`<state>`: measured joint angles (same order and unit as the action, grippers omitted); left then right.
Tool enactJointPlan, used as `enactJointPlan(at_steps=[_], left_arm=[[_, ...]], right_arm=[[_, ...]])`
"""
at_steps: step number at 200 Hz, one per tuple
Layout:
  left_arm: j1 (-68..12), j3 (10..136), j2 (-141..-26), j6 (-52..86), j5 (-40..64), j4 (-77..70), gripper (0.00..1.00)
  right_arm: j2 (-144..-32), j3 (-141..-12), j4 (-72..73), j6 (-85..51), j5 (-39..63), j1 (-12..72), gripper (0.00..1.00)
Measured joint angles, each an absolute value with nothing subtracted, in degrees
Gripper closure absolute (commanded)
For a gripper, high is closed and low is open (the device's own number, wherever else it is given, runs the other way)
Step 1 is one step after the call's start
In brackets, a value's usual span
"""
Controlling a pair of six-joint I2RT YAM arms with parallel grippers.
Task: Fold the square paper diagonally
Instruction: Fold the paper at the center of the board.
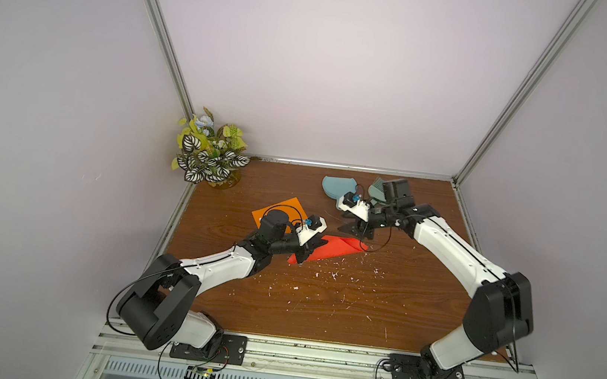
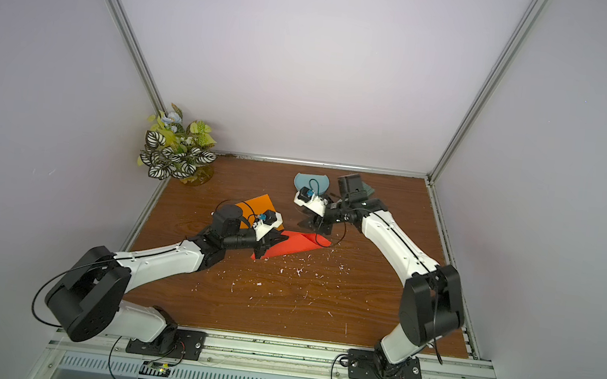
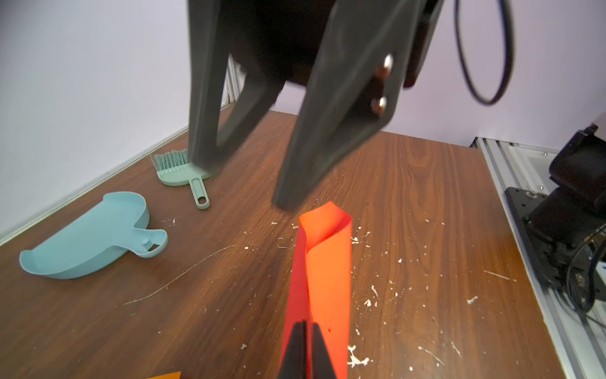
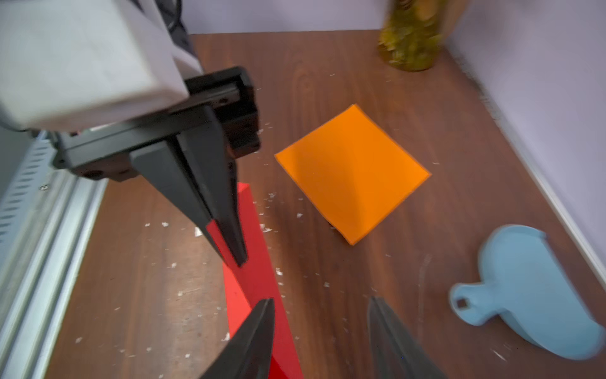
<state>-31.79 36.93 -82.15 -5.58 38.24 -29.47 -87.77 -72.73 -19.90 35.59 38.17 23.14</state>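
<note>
Midway across the table point(image 1: 377, 315), the red paper point(image 1: 334, 249) lies loosely doubled over, one corner pinched in my left hand point(image 3: 307, 325). My right hand point(image 4: 321, 302) hangs spread apart by its far end. White scraps point(image 1: 333, 276) litter the wood grain. Beyond sit an orange sheet point(image 1: 284, 208), a blue dustpan point(image 1: 335, 186), a green brush point(image 3: 178, 170), a corner plant point(image 1: 211, 152) and lilac walls point(image 1: 327, 65).

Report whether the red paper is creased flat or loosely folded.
Loosely folded: the red paper is doubled over, one end bulging open, the left claw pinching the other.
</note>
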Motion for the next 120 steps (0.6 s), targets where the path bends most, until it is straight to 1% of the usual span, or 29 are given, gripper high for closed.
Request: enactJointPlan(at_steps=[27,44,67,92,120], left_arm=[[-31.9,40.8,-89.8,6.0,38.2,-31.5,1.00],[-32.4,44.6,-95.5,12.2,38.2,-32.9,0.99],[-35.3,50.0,-102.4,17.4,38.7,-34.0,0.99],[-39.1,58.7,-110.5,22.0,39.8,-34.7,1.00],[-40.6,63.9,-116.3,25.6,39.9,-35.7,0.99]], right_arm=[[-75.8,-61.4,-5.6,20.3,32.6,16.3,0.29],[-71.4,-55.0,1.2,10.3,29.8,12.2,0.30],[-70.0,-48.0,6.3,-1.1,28.6,6.3,0.30],[-69.8,-41.5,7.8,-10.2,28.5,1.1,0.31],[-68.5,-37.8,8.5,-15.7,29.4,-0.2,0.32]])
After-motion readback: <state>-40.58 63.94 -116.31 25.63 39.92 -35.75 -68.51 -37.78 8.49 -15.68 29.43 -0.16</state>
